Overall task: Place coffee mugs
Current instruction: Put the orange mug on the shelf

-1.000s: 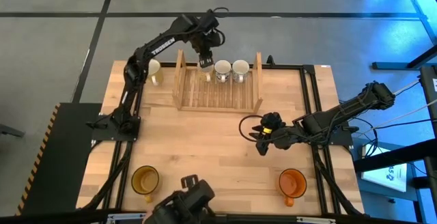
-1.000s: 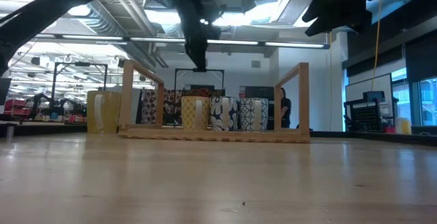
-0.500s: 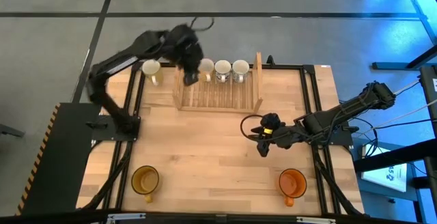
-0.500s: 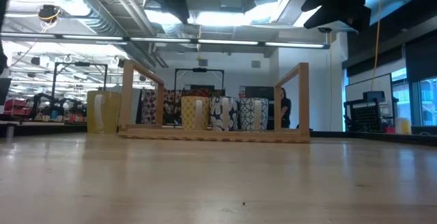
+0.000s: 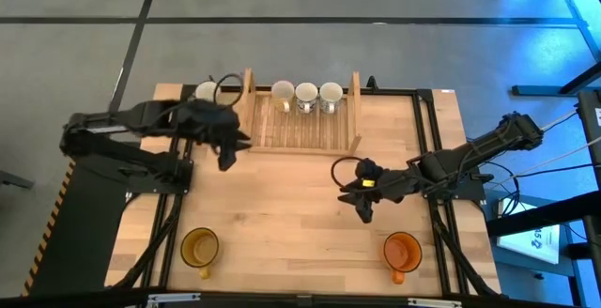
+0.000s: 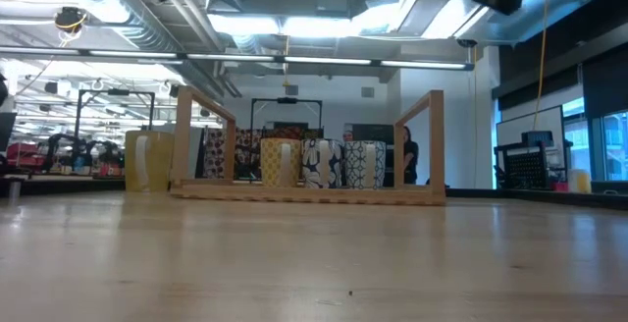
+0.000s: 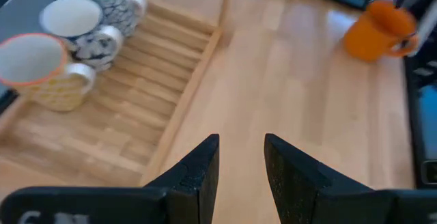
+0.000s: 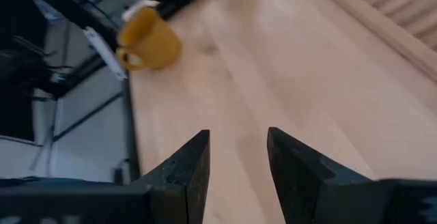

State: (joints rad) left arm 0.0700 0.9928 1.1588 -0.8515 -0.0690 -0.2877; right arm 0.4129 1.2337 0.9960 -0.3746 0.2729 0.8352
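Three mugs stand in a row at the far end of the wooden slatted rack (image 5: 300,120): a pale one with an orange rim (image 5: 283,92) (image 7: 41,70) and two white patterned ones (image 5: 306,95) (image 5: 330,94). A pale mug (image 5: 207,92) stands on the table left of the rack. The amber mug (image 5: 200,248) (image 8: 147,39) and the orange mug (image 5: 402,252) (image 7: 379,29) stand near the table's near edge. My left gripper (image 5: 226,156) (image 7: 242,162) hangs open above the table by the rack's near left corner. My right gripper (image 5: 364,210) (image 8: 237,162) hangs open over the table's right middle.
In the low view the rack (image 6: 304,189) shows its two upright end posts with the mugs (image 6: 322,163) between them. Bare wooden table (image 5: 282,205) lies between the rack and the two near mugs. Black frame rails run along both table sides.
My left gripper has drawn back from above the pale orange-rimmed mug in the rack, swinging toward the table's left and near edge; it now hangs by the rack's near left corner. That mug stands uncovered in the row. My right gripper has shifted slightly toward the near edge.
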